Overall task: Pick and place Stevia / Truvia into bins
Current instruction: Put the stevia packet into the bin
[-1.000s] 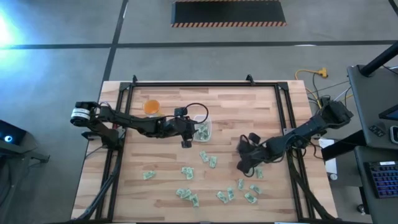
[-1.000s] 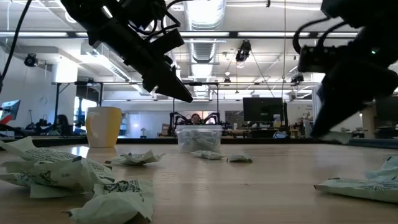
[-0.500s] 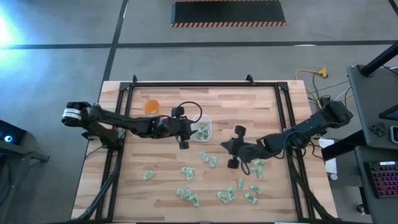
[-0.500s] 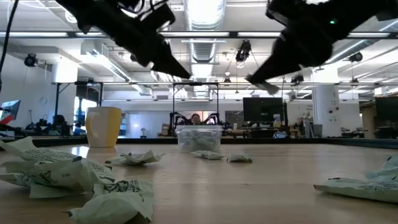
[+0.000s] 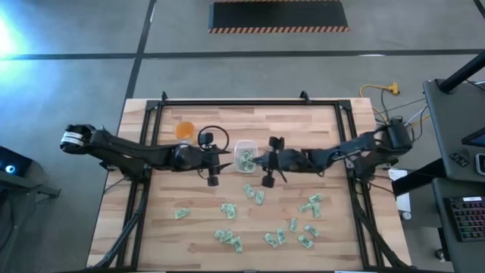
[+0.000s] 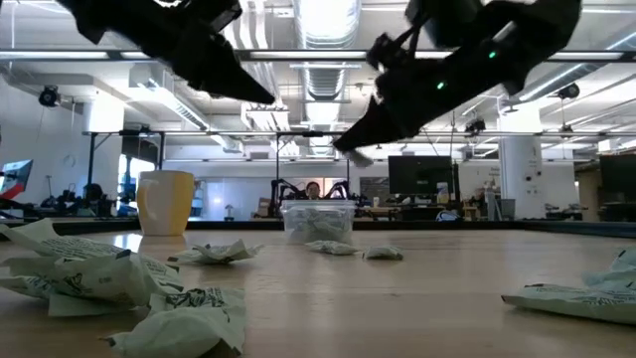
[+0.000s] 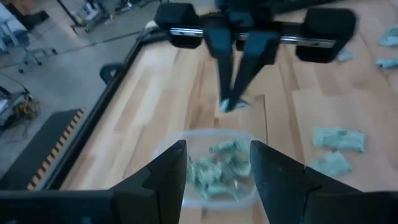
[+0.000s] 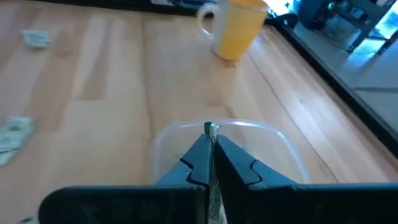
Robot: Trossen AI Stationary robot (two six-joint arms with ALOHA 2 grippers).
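Here the right gripper [image 5: 255, 161] is pinched shut on one sachet [image 7: 232, 104], just beside the clear bin [image 5: 245, 155], which lies straight ahead of its fingertips [image 8: 210, 142] with the rim almost beneath them. Left gripper [image 5: 225, 156] waits at the bin's opposite side, jaws apart, empty. Farther off, loose sachets [image 5: 258, 196] lie scattered over the table [image 5: 303, 129].

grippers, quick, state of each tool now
Left tool: open, empty, beside the clear container.
Right tool: shut on a sachet, over the container.
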